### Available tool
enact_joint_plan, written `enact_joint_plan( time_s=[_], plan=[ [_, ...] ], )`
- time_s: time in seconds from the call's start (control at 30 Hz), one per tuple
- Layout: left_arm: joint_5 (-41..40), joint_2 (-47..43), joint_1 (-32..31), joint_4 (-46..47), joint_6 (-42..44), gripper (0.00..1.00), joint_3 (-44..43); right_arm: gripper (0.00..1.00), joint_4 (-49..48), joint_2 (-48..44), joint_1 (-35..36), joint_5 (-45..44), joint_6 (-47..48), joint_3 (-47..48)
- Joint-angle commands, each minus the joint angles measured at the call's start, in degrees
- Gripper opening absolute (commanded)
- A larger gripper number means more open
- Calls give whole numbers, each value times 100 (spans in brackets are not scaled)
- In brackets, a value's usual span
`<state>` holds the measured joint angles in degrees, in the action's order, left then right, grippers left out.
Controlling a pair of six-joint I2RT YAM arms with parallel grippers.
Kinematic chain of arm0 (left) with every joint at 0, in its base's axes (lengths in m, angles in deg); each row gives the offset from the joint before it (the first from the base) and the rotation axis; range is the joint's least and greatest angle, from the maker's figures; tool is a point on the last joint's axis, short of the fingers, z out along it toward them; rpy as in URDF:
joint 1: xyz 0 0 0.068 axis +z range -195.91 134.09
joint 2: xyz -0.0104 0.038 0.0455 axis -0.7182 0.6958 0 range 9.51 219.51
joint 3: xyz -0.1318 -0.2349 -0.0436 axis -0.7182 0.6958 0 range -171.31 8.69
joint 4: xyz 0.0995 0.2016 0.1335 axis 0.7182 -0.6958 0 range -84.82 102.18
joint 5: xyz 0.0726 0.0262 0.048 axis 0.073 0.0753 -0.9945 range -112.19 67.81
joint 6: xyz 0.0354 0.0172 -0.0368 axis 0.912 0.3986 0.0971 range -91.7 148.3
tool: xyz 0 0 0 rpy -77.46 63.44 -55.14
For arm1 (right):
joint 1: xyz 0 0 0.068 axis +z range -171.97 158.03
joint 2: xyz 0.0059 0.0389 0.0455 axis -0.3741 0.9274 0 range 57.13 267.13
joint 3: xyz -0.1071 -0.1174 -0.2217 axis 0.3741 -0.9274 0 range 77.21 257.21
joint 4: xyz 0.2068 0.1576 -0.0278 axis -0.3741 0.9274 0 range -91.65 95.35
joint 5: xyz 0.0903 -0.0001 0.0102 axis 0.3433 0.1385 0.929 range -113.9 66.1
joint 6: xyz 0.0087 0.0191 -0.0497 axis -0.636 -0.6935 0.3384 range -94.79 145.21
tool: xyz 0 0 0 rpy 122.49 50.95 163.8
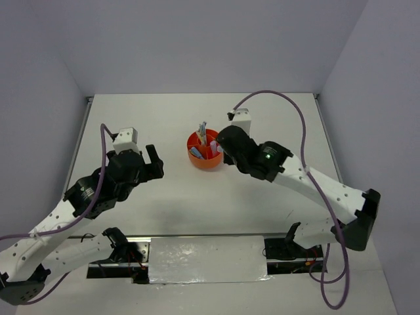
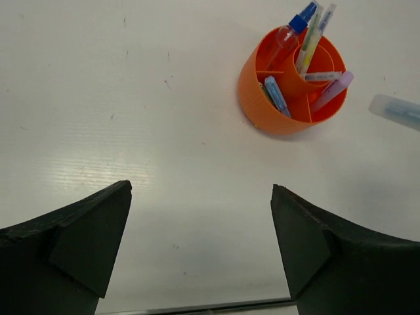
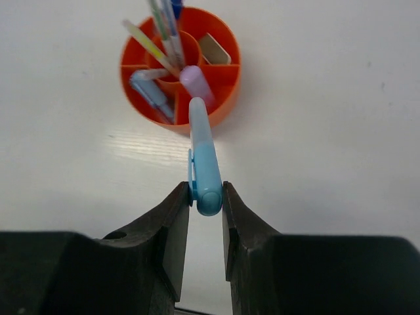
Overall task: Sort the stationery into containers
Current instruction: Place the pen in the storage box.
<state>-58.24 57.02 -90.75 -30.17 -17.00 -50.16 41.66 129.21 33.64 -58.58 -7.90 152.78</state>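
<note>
The round orange organiser (image 1: 197,161) stands at mid-table and holds thin pens (image 3: 161,33), a lilac marker (image 3: 195,82), a blue marker (image 3: 151,95) and an eraser (image 3: 213,47) in separate compartments. My right gripper (image 3: 206,197) is shut on a light-blue marker (image 3: 205,154), holding it by its capped end. The marker's far tip is over the organiser's near rim (image 3: 226,108). In the top view the right gripper (image 1: 224,151) is against the organiser's right side. My left gripper (image 2: 200,190) is open and empty, left of the organiser (image 2: 252,85), above bare table. The held marker also shows in the left wrist view (image 2: 397,110).
White walls enclose the table on three sides. A purple cable (image 1: 289,98) loops above the right arm. The table's near edge with a metal plate (image 1: 207,259) lies between the arm bases.
</note>
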Motion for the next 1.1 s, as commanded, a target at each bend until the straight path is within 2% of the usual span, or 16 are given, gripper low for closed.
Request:
enact_joint_plan(
  time_s=[0.0,0.1,0.33,0.6,1.07],
  plan=[
    [388,-180,19,-230,1082,99,-144,0,863,491,-287,74,234,650],
    [564,-434,19,-2,1601,99,66,0,802,825,-437,399,409,898],
    [1214,-629,19,482,1902,99,655,0,1012,1572,-516,506,568,1539],
    [925,-1015,2,420,1744,99,796,0,1259,2117,-710,629,726,2067],
    [995,-1077,2,447,1761,99,840,0,1294,2539,-806,884,902,2313]
  ],
)
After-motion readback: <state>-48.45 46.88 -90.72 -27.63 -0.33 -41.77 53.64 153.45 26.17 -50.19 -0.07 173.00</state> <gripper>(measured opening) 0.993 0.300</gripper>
